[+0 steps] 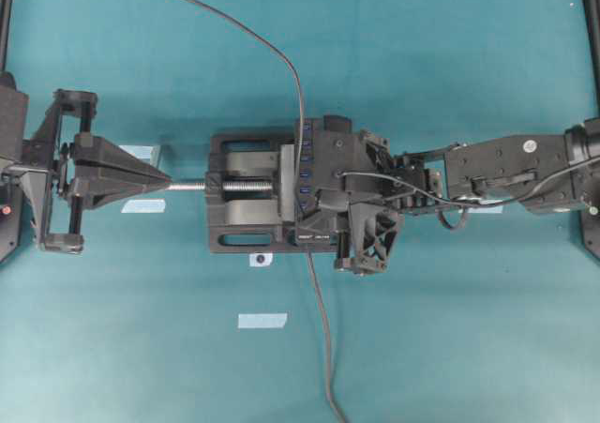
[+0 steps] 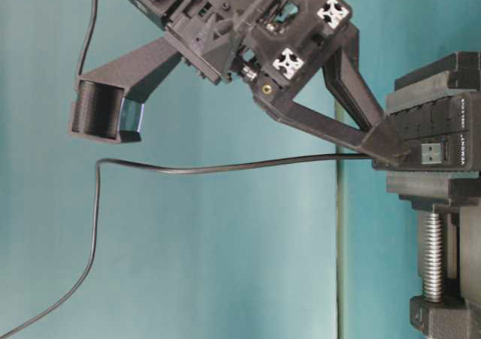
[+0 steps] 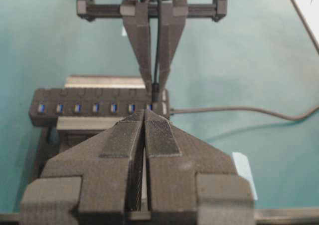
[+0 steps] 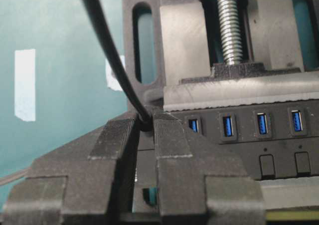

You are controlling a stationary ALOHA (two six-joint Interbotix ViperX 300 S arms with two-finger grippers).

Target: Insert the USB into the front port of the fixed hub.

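Teal desk (image 1: 450, 348), hub (image 4: 279, 135) clamped in vise (image 1: 239, 240). My right pincer (image 4: 145, 127) pinches USB (image 4: 145, 125) at hub's end port. Left pincer (image 3: 144, 117) closed, empty. Insertion step: next, straight push.

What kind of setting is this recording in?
Probably a lab robot workbench: a teal table mat with tape markers, a black vise clamping the fixed hub, and two robot arms facing each other.
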